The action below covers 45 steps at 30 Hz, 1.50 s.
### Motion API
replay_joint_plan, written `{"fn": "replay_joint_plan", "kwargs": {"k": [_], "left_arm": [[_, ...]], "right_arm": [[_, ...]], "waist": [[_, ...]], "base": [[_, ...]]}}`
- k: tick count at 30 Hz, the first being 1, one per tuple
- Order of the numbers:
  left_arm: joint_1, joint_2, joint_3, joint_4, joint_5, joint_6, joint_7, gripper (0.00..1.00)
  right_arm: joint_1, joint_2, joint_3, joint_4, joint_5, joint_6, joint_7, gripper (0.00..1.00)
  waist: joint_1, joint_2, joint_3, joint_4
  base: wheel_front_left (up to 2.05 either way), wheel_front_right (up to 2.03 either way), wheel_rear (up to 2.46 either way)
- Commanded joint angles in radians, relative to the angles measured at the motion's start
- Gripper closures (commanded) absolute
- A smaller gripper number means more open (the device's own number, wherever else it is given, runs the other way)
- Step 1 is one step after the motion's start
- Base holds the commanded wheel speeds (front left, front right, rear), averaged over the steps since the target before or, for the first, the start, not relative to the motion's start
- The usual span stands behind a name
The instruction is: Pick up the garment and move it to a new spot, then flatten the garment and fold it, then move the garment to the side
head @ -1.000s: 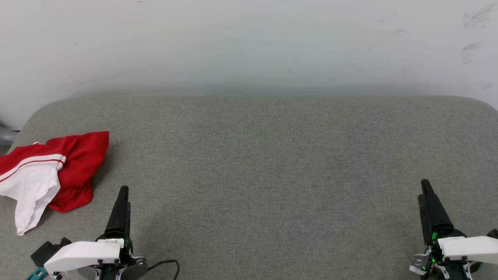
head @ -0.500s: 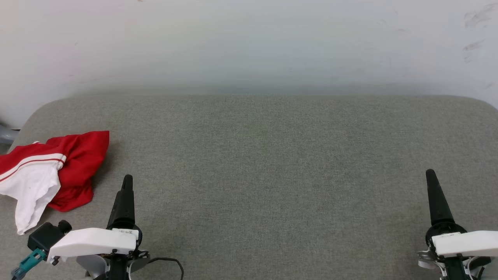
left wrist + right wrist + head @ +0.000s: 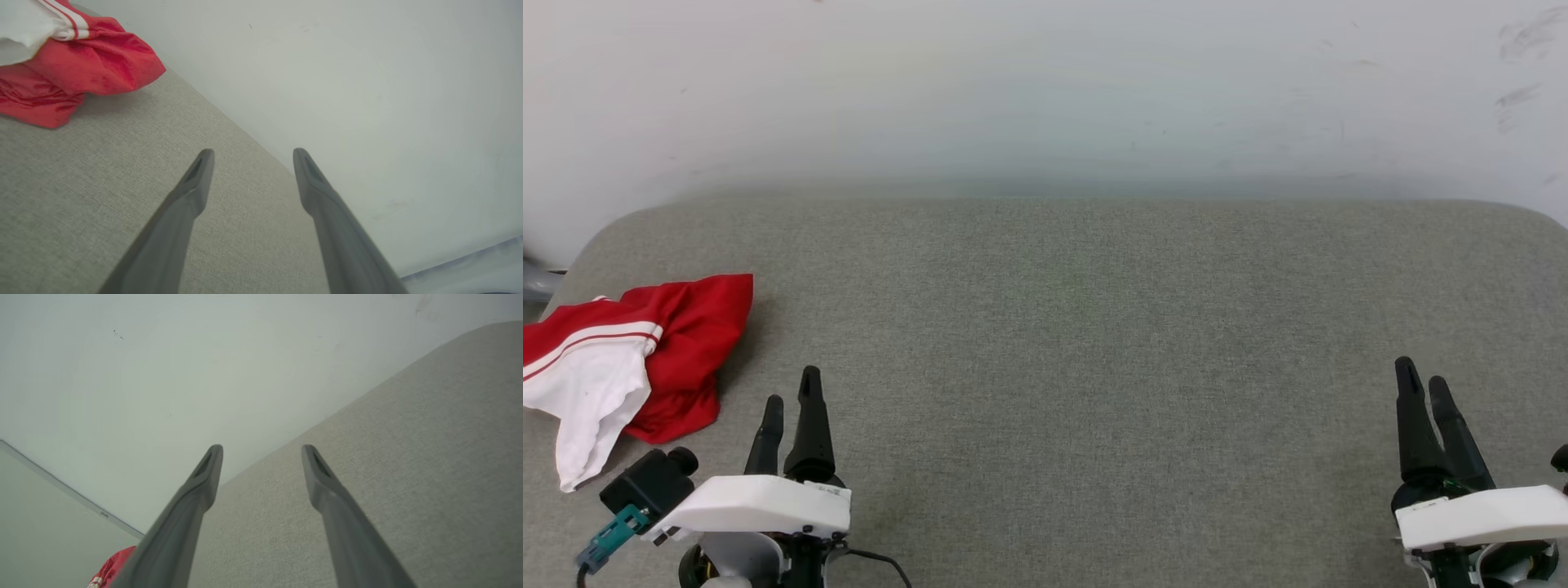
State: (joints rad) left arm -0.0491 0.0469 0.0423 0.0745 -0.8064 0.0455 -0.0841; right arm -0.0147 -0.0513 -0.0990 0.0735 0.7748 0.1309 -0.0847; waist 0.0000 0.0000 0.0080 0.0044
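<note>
Both jaws wide, empty: shirt (image 3: 690,339) bunched at ten o'clock of left gripper (image 3: 791,385), near it; right gripper (image 3: 1420,371) well apart.

A broad grey-green woven-fabric bench (image 3: 1094,327) with rounded far corners spans the head view, its far edge meeting a plain, matte white wall (image 3: 1045,98). Faint dark scuff marks (image 3: 1515,98) smudge the wall at upper right. The light is soft and even
</note>
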Motion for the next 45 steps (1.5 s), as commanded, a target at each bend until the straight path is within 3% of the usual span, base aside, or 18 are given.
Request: {"fn": "replay_joint_plan", "kwargs": {"k": [1,18,45], "left_arm": [[-0.005,0.003,-0.003,-0.017,0.027,0.007,-0.01,0.0],[0.011,0.014,-0.057,-0.015,0.295,0.042,-0.059,0.0],[0.034,0.031,-0.125,-0.011,0.552,0.082,-0.124,0.0]], "right_arm": [[-0.003,0.0,0.003,-0.018,-0.028,0.0,-0.008,0.0],[0.015,0.001,0.017,-0.014,-0.292,0.0,-0.058,0.0],[0.044,0.001,0.023,-0.034,-0.565,0.0,-0.124,0.0]], "waist": [[0.0,0.0,0.0,0.0],[0.0,0.0,-0.004,0.001],[0.0,0.0,-0.01,0.005]], "base": [[0.0,0.0,0.0],[0.0,0.0,0.0],[0.0,0.0,0.0]]}}
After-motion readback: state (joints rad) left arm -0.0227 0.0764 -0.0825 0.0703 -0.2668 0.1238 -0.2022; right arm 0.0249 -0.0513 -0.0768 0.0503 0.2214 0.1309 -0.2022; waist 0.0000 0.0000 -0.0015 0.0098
